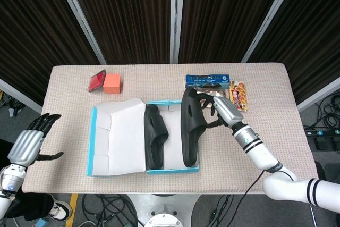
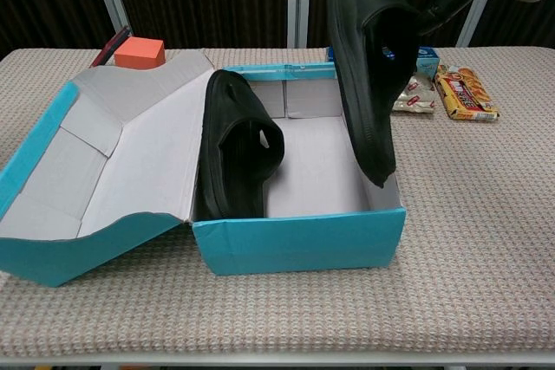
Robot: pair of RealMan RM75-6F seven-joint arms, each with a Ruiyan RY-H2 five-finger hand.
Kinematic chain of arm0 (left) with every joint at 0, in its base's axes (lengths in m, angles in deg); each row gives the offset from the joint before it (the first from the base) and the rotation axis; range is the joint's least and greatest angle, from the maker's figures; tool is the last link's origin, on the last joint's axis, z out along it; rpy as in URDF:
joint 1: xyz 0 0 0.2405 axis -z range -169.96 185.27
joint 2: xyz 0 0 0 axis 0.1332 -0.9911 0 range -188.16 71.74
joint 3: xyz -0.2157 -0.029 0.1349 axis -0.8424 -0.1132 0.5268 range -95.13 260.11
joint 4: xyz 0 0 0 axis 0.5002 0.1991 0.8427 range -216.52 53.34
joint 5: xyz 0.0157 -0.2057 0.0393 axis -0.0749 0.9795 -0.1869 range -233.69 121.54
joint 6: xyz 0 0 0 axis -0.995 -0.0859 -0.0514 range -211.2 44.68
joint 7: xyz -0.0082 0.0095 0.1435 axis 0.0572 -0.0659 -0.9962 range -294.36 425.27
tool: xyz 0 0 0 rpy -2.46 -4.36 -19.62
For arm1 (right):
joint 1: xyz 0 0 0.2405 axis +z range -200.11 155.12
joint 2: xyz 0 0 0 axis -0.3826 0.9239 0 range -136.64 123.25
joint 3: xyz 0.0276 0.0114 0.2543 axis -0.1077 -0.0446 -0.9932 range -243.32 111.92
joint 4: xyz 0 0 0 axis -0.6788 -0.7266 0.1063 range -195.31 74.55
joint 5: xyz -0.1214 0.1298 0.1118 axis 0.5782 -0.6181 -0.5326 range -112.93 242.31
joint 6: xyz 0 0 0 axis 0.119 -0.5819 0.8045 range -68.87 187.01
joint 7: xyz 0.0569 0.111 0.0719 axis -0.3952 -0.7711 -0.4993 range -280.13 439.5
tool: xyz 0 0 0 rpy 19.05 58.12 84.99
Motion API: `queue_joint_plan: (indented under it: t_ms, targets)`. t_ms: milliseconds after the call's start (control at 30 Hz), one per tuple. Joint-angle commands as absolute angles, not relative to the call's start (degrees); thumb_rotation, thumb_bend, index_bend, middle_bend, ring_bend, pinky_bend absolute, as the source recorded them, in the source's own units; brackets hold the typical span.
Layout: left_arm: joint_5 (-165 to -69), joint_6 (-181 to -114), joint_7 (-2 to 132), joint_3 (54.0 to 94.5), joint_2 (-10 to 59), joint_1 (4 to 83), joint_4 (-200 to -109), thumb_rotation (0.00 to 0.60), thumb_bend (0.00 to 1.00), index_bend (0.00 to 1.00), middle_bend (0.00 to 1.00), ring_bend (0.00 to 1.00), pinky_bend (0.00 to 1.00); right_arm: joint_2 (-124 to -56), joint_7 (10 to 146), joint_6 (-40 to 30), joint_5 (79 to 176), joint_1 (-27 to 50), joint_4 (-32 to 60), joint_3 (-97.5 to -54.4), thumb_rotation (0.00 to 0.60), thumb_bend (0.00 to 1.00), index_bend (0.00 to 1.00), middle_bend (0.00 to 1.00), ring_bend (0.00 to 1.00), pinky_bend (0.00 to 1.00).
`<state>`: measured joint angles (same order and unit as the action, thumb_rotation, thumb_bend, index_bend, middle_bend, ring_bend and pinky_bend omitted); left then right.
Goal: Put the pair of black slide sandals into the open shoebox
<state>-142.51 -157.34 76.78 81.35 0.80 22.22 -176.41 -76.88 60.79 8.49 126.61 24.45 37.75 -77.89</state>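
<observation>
The first sandal [image 1: 155,136] is already leaned on edge against the left wall of the shoebox [image 1: 171,169]. Further left, the left robot hand [image 1: 29,144] is held empty, fingers spread, off the table [image 1: 69,83]. The second sandal [image 1: 190,126] is gripped by the right robot hand [image 1: 222,109] and hung tilted over the box's right wall. Placing is judged the step in hand; a lowering into the free right half is called for, clear of the right rim.
</observation>
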Motion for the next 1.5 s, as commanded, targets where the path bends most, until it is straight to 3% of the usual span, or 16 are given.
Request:
queue_joint_plan:
  t_ms: [33, 400, 1500]
  targets:
    - [-142.43, -157.46, 76.51, 81.39, 0.84, 22.09, -176.39, 0.600, 0.00, 0.08, 0.09, 0.00, 0.11, -81.80, 53.52, 11.38, 132.19, 23.85, 31.62, -78.81, 0.600, 0.23, 0.48, 0.41, 0.39, 0.58]
    - [-142.66, -157.92, 76.24, 81.40, 0.85, 21.90, -175.80, 0.600, 0.00, 0.08, 0.09, 0.00, 0.11, -87.72, 43.82, 14.18, 139.66, 25.21, 22.30, -78.86, 0.600, 0.22, 0.48, 0.41, 0.39, 0.58]
    - [-143.12, -159.87, 79.84, 81.59, 1.74, 20.42, -172.70, 0.600, 0.00, 0.08, 0.09, 0.00, 0.11, -91.95, 51.70, 21.08, 138.35, 28.95, 16.26, -77.91, 0.600, 0.23, 0.49, 0.41, 0.39, 0.58]
